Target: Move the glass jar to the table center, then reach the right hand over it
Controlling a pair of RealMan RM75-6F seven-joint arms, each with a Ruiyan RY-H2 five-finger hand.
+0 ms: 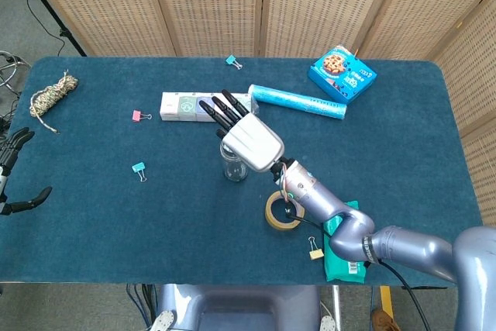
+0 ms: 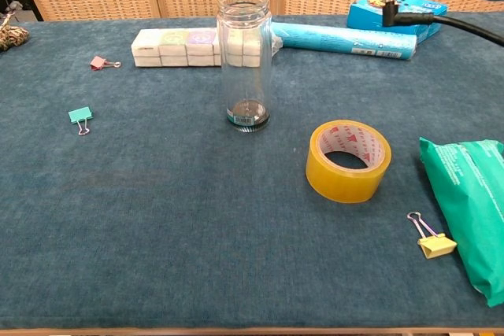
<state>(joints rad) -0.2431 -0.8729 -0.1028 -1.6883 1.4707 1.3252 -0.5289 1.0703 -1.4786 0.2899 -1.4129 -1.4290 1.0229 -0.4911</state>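
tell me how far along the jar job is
Done: the clear glass jar stands upright and unheld near the table's middle, between the white box row and the yellow tape roll.
In hand: the right hand is over the jar, fingers extended past its mouth; the chest view shows it just above the rim.
Left: lowering the metal lid onto the jar's mouth and closing it. The left hand sits at the table's left edge, holding nothing.
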